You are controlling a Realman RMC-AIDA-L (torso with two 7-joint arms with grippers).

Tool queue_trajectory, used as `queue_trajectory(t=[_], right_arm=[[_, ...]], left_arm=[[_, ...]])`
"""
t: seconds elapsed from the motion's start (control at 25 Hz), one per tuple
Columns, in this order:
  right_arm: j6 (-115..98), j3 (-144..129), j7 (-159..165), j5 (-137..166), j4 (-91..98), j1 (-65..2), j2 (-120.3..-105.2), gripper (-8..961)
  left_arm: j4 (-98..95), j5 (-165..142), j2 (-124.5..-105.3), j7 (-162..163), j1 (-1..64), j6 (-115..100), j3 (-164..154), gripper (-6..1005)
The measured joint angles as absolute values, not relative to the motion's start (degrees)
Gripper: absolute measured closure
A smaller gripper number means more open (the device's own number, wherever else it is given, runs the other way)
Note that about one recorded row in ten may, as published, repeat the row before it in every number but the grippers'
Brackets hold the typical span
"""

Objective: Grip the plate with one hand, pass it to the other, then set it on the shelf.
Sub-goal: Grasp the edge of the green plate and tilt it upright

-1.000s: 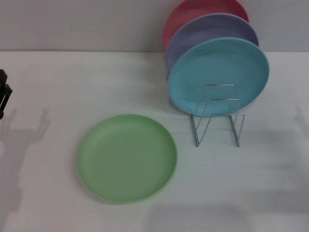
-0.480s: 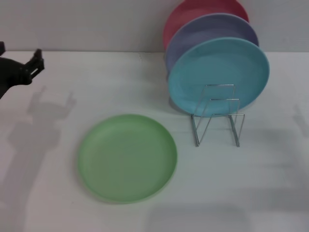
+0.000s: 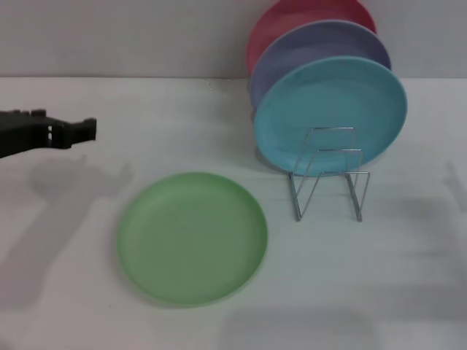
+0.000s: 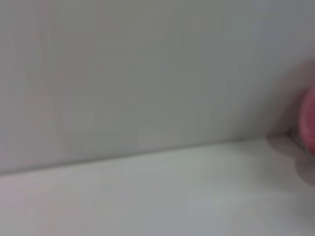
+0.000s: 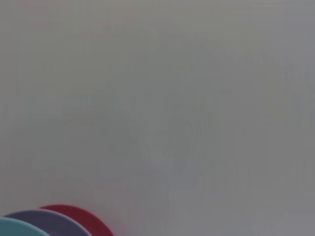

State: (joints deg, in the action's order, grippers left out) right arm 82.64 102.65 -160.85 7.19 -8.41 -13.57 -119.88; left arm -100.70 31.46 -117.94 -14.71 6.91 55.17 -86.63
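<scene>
You're at the very start — nothing is gripped yet. The light green plate (image 3: 192,238) lies flat on the tabletop (image 3: 408,277) at lower centre of the head view, untouched. Your left end effector (image 3: 84,130) hovers at the left edge, above and apart from the plate; its fingers are open. The right end effector isn't visible. Grip, handover and placing on the wire shelf (image 3: 328,175) — right of centre — all remain.
</scene>
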Motion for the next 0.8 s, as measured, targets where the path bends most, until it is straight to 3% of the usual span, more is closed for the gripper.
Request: queue_trajectory(t=[0.8], right_arm=[[81.73, 103.09, -159.25, 6.85, -8.08, -13.97, -119.88, 128]], left_arm=[[-89.5, 34.75, -118.37, -19.33, 8.9, 61.68, -87.79, 190]])
